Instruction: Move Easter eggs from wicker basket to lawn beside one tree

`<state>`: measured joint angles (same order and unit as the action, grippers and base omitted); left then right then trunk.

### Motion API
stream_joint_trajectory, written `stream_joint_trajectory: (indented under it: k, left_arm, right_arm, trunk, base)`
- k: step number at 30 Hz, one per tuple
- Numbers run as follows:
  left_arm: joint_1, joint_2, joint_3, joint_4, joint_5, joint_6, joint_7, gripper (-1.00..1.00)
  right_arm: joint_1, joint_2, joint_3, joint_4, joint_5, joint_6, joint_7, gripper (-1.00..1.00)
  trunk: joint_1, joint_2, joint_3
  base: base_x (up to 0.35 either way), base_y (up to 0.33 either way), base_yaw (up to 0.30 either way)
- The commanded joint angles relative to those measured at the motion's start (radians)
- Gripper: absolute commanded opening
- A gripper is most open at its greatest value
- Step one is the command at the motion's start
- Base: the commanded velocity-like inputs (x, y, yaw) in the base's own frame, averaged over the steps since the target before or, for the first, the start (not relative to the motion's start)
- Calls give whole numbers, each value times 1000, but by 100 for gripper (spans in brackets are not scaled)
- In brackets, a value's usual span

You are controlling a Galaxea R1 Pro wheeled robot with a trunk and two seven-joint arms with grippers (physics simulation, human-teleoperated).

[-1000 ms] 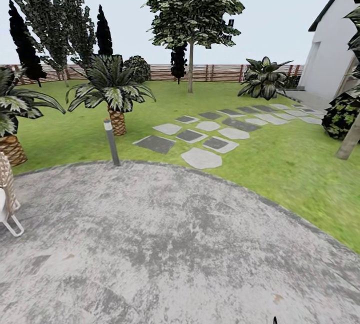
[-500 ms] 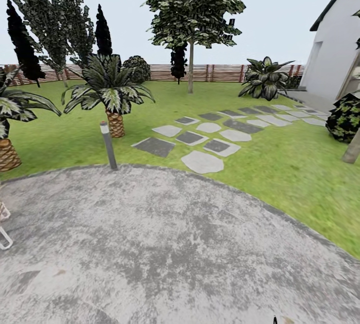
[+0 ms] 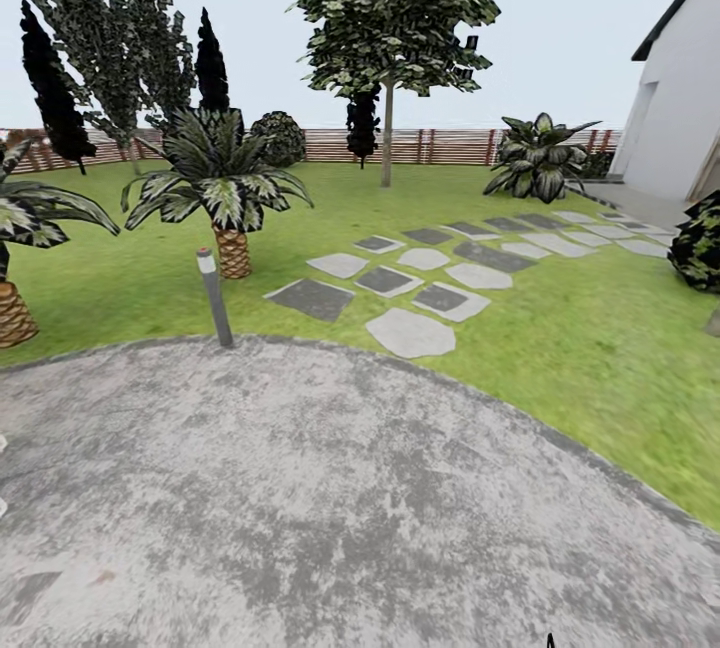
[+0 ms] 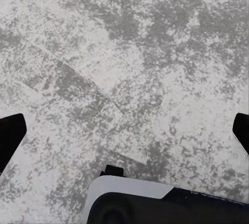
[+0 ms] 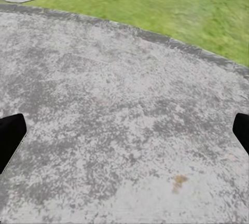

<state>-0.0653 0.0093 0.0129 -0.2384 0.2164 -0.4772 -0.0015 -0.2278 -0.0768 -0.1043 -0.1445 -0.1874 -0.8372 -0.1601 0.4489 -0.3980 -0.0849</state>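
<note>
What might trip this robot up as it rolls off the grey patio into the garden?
1. The short lamp post stands right at the patio edge; drifting toward it risks a bump.
2. The stepping stones on the lawn could jolt the wheels, if they stand proud.
3. No basket or eggs appear ahead, so it may head for the broad-crowned tree without them. Both hands, left and right, are open and hold nothing.
</note>
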Motion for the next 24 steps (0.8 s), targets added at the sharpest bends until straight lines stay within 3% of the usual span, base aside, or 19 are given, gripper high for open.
stream_joint_trajectory:
  k: [1,8,24]
  left_arm:
    - [-1,0,1,1,1,-3,0,100]
    - [-1,0,1,1,1,-3,0,100]
    - [-1,0,1,1,1,-3,0,100]
  right_arm:
    - [-1,0,-2,0,-1,-3,1,100]
    - [-1,0,-2,0,-1,-3,2,100]
    - [-1,0,-2,0,0,-5,2,100]
  trunk:
    - [1,-2,-2]
    - [1,-2,-2]
    - [1,-2,10]
  base:
    - [333,-84,149]
    - [333,-94,120]
    - [333,-87,4]
